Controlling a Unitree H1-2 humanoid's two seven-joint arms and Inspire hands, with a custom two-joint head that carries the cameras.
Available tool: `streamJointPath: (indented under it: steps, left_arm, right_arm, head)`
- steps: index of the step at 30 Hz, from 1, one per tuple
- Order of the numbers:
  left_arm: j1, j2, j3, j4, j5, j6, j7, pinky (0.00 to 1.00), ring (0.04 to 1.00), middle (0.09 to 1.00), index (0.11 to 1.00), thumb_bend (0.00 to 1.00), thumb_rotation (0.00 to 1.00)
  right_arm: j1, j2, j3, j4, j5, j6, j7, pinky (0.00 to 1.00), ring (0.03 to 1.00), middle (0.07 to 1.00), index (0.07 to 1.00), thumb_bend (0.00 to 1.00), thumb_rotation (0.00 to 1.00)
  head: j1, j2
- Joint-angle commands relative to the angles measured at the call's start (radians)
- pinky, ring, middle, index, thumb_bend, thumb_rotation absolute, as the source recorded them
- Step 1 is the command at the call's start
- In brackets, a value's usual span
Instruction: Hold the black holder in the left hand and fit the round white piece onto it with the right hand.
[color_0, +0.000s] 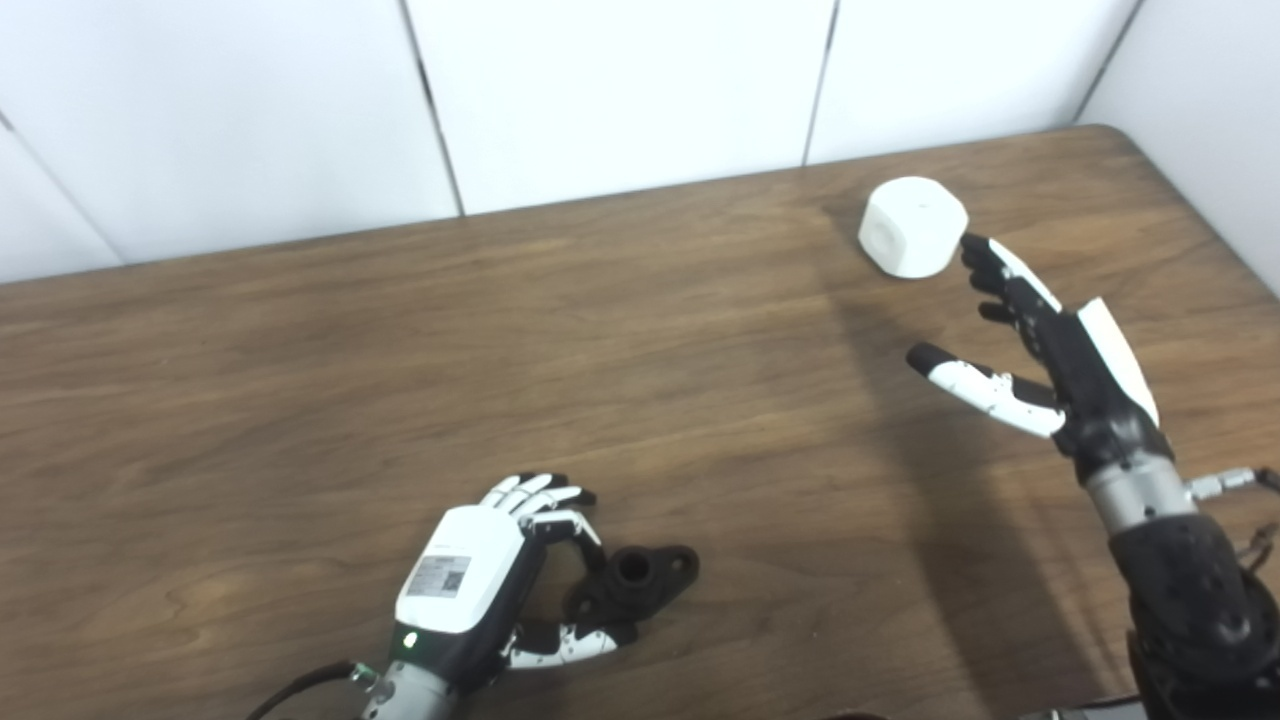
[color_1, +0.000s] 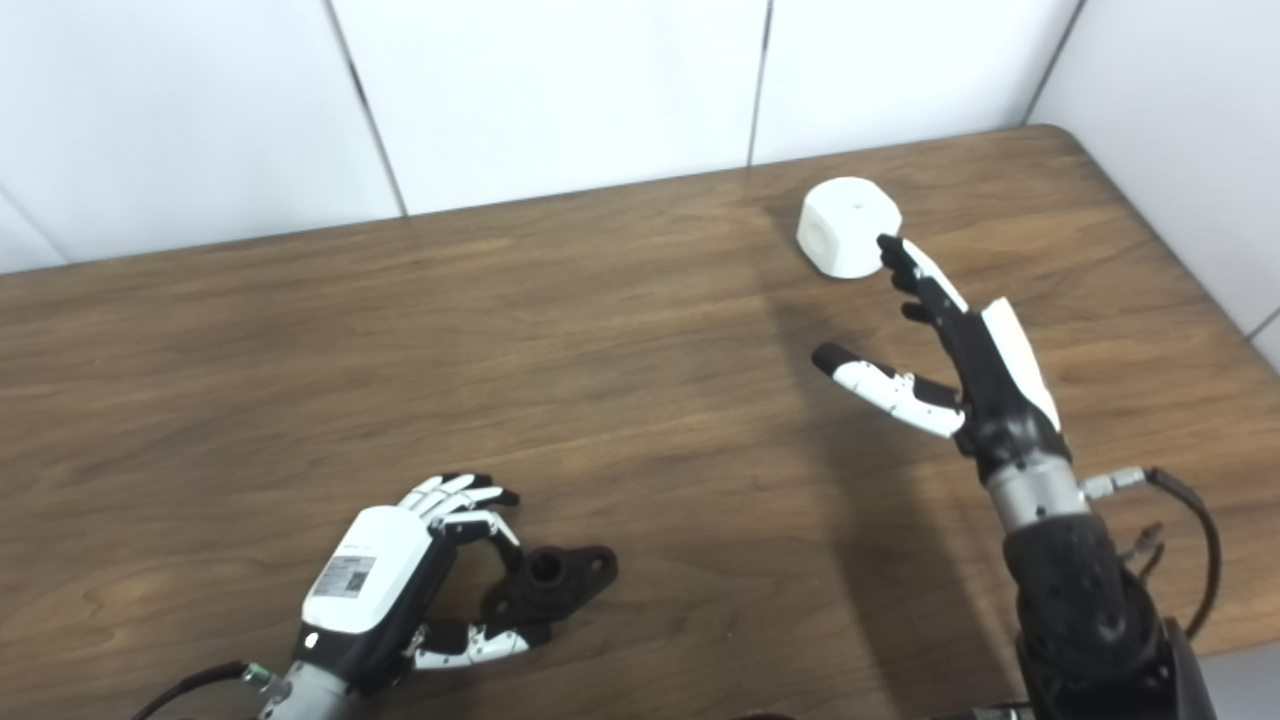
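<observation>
Nearest the camera, at the front edge of the worktop (color_0: 300, 380), the left hand (color_0: 480, 580) lies with its fingers curled over one end of the black holder (color_0: 635, 580) and its thumb reaching beneath that end. Whether the fingers actually clamp the holder or only cup it cannot be told; the holder rests flat on the wood, its round socket facing up and its free end pointing toward the right.

Well apart from it, near the back right corner of the worktop, sits the round white piece (color_0: 912, 226) on the wood. The right hand (color_0: 1050, 350) reaches toward it with fingers spread and thumb held out to the side, holding nothing. Its longest fingertip lies just beside the piece's right side, perhaps touching it.
</observation>
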Motion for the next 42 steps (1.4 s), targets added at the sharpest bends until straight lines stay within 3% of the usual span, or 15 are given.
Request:
streamJointPath:
  steps: [1,7,12,18,25,36,42]
  left_arm:
    - [0.042,0.050,0.018,0.071,0.035,0.022,-0.027,0.89,0.871,0.799,0.488,0.52,0.05]
    - [0.049,0.056,0.024,0.100,0.034,0.000,-0.005,0.90,0.875,0.799,0.489,0.52,0.05]
    - [0.051,0.060,0.031,0.123,0.030,-0.007,-0.002,0.91,0.886,0.805,0.489,0.52,0.05]
    - [0.050,0.068,0.033,0.139,0.020,-0.013,0.006,0.92,0.893,0.810,0.489,0.52,0.05]
    - [0.050,0.066,0.027,0.155,0.029,-0.015,0.016,0.92,0.898,0.812,0.489,0.52,0.05]
    - [0.039,0.062,0.023,0.196,0.031,-0.029,0.052,0.92,0.894,0.808,0.489,0.52,0.05]
    - [0.036,0.059,0.022,0.209,0.037,-0.031,0.069,0.91,0.887,0.804,0.488,0.52,0.05]
  right_arm:
    - [-0.059,-0.043,-0.005,-0.031,-0.049,0.021,0.016,0.89,0.925,0.931,0.907,0.72,0.44]
    - [-0.147,-0.115,0.014,0.011,-0.162,0.046,0.071,0.87,0.953,0.949,0.907,0.77,0.41]
    - [-0.226,-0.162,0.041,0.071,-0.237,0.041,0.100,0.92,0.992,0.979,0.904,0.80,0.35]
    - [-0.342,-0.248,0.081,0.145,-0.301,0.047,0.211,0.99,1.000,1.000,0.912,0.83,0.28]
    - [-0.499,-0.334,0.136,0.269,-0.369,0.050,0.390,1.00,1.000,1.000,0.916,0.85,0.26]
    - [-0.693,-0.430,0.303,0.476,-0.460,0.030,0.553,1.00,1.000,1.000,0.911,0.92,0.20]
    - [-0.773,-0.447,0.374,0.588,-0.483,0.015,0.608,1.00,1.000,1.000,0.919,0.97,0.21]
  head:
    - [-0.008,-0.012]
    - [-0.032,-0.054]
    - [-0.044,-0.078]
    - [-0.056,-0.094]
    - [-0.073,-0.119]
    - [-0.081,-0.149]
    - [-0.081,-0.156]
